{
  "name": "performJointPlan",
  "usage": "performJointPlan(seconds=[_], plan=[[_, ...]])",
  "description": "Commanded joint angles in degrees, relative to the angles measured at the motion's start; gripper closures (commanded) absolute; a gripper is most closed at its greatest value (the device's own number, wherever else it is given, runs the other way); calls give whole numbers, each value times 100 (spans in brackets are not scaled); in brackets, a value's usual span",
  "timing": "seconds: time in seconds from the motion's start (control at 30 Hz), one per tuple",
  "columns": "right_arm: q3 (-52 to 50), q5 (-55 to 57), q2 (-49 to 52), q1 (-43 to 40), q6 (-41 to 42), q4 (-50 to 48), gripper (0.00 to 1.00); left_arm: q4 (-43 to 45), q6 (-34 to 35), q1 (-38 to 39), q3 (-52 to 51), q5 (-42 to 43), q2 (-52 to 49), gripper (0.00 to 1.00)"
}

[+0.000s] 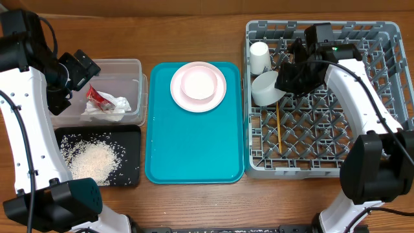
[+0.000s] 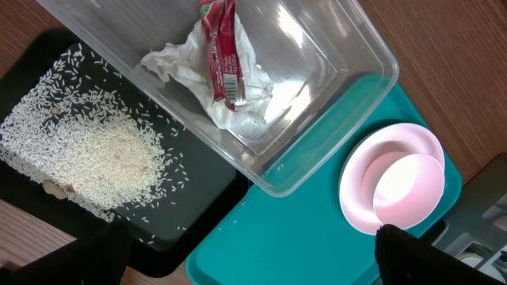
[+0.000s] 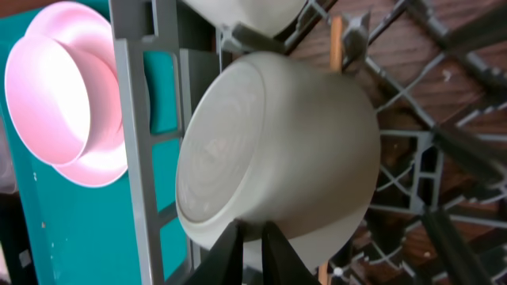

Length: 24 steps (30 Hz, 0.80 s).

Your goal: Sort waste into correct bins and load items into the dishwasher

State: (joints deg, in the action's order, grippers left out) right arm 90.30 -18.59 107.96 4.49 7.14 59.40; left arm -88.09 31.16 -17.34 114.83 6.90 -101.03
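Note:
In the grey dishwasher rack a whitish bowl stands on its side, and my right gripper is shut on its rim. Behind it sits the white cup; the chopsticks lie in the rack. The pink plate carries the other bowl on the teal tray. The napkin and red wrapper lie in the clear tub. Rice covers the black tray. My left gripper hangs open and empty over the tub.
The tub and black tray sit one behind the other at the left, hard against the teal tray's left edge. The rack's wall stands between the held bowl and the teal tray. Bare wooden table surrounds everything.

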Motion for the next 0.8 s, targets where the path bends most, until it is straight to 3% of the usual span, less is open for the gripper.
performJointPlan(seconds=[0.0, 0.33, 0.77], plan=[[55, 94, 37, 11, 57, -59, 89, 7, -74, 11, 105, 4, 140, 0], [343, -1062, -74, 131, -527, 149, 88, 7, -74, 11, 105, 4, 140, 0], [208, -79, -57, 229, -542, 79, 84, 7, -74, 11, 105, 4, 140, 0]])
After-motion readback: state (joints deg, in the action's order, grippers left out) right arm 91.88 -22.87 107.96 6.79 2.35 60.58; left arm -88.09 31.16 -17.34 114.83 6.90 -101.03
